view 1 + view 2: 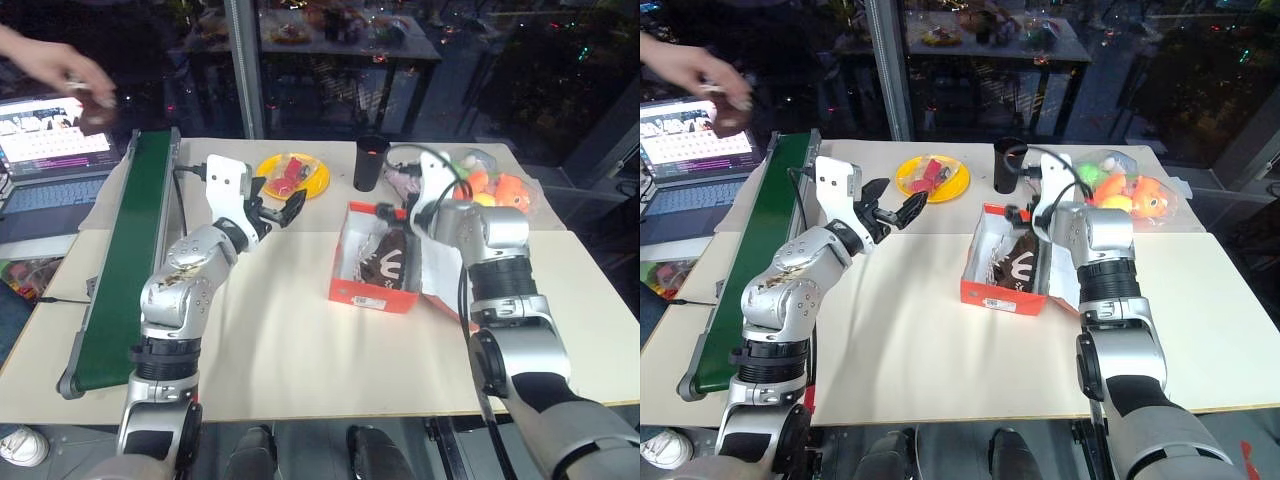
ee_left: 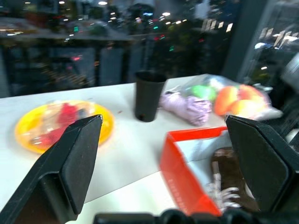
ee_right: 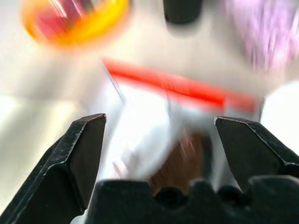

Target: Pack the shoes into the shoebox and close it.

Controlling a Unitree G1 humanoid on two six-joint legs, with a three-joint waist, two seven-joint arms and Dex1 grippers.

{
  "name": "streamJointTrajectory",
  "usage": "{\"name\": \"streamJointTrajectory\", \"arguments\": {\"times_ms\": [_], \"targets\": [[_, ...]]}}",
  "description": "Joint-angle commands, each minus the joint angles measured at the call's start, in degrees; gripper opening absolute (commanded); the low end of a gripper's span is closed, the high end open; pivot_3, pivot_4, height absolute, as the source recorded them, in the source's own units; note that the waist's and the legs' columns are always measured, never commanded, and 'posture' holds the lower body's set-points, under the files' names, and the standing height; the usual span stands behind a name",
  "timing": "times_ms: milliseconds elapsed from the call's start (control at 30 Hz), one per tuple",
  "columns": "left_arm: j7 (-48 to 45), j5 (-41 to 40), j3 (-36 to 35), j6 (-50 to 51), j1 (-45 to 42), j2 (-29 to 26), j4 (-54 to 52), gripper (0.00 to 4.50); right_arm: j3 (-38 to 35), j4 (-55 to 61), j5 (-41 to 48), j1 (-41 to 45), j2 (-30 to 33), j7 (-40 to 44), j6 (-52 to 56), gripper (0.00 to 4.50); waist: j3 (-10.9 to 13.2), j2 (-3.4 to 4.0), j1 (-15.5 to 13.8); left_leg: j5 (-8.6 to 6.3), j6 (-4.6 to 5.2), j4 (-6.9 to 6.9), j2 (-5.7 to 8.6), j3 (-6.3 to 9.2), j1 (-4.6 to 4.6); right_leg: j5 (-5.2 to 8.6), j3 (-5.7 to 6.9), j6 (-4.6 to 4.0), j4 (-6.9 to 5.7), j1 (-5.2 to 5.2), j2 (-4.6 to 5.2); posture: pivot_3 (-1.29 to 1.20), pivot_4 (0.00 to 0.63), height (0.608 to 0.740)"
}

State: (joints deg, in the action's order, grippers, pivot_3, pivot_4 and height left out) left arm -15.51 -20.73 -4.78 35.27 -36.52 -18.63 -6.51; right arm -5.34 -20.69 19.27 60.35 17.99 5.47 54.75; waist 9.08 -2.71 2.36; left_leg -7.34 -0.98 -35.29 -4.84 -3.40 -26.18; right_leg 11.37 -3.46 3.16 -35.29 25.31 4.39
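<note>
Shoebox (image 1: pixel 372 292): is being left open on the table (image 1: pixel 290 350), near the middle.
Shoe (image 1: pixel 388 262): is being kept inside the shoebox, its white marking facing up.
Right gripper (image 3: pixel 161 154): is being held over the shoebox, fingers spread wide, nothing gripped.
Left gripper (image 1: pixel 892 205): is being held empty, fingers apart, near the yellow plate (image 1: pixel 318 178).
</note>
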Motion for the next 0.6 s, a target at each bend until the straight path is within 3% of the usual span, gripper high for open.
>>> {"name": "streamJointTrajectory", "arguments": {"times_ms": [33, 133, 267, 600], "targets": [[4.4, 3.0, -2.8, 0.5, -0.8, -1.4, -0.1, 4.5, -0.3, 13.4, 4.9, -3.1, 0.9, 9.4, -2.4, 4.44, 0.0, 0.0, 0.0, 0.0, 0.0, 0.0, 0.0, 0.0, 0.0, 0.0, 0.0, 0.0, 0.02, -0.01, 0.01, 0.0, 0.15, 0.736], [7.3, 5.3, -4.5, 2.2, 1.3, -3.0, -0.5, 4.5, -0.6, 23.2, 12.5, -9.4, 0.7, 18.8, -0.6, 4.44, 0.0, 0.0, -0.1, -0.01, 0.0, 0.03, -0.01, 0.0, 0.0, 0.01, 0.01, 0.02, 0.06, -0.03, 0.0, 0.0, 0.15, 0.736], [11.0, 6.4, -7.6, 5.9, 3.7, -3.7, -2.7, 4.5, 4.9, 30.8, 13.6, -16.2, 3.0, 26.3, -2.3, 4.44, 0.0, 0.0, -0.1, -0.01, -0.01, 0.04, 0.0, 0.0, 0.0, 0.02, 0.02, 0.03, 0.05, -0.04, 0.02, 0.0, 0.15, 0.736], [18.5, 11.0, -14.3, 10.5, 6.6, -7.1, -6.3, 4.5, 8.7, 27.7, 12.4, -18.1, 1.3, 32.1, -6.0, 4.44, 0.0, 0.0, 0.0, -0.01, -0.07, -0.02, -0.01, 0.0, 0.08, 0.0, 0.02, -0.03, -0.1, -0.02, 0.0, 0.0, 0.15, 0.736]]}}
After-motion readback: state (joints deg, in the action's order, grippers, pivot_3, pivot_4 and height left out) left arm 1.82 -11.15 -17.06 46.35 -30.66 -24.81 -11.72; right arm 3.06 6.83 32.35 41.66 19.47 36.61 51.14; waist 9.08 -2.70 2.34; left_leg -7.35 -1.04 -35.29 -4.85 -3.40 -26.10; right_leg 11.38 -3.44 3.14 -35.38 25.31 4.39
